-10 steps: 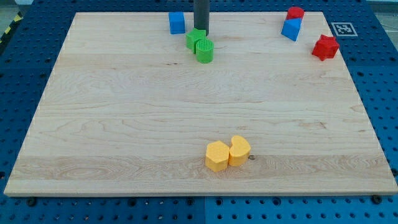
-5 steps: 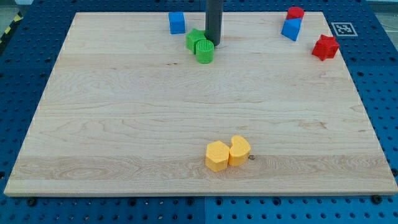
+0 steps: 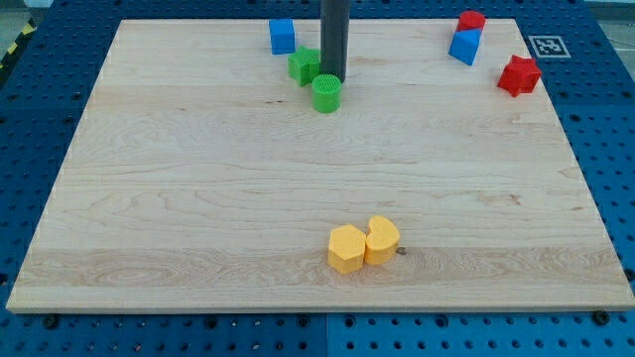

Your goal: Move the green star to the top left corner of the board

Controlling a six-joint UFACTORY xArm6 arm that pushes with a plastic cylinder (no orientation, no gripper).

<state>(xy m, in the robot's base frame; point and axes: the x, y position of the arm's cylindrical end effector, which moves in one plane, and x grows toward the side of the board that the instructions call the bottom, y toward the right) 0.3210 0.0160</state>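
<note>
Currently my tip [image 3: 331,78] sits just right of the green star [image 3: 304,65], touching the green cylinder [image 3: 326,94]; no jaws exist. Pushing left risks hitting the blue cube [image 3: 283,37].

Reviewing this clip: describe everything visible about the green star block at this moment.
The green star is a small, bright green block with a matte, plastic-like look; its star points are only roughly discernible. It sits flat on the wooden board near the view's top edge, left of centre. My tip stands right against its right side. The green cylinder sits just below and right, close to it or touching; the blue cube lies apart to its upper left.
</note>
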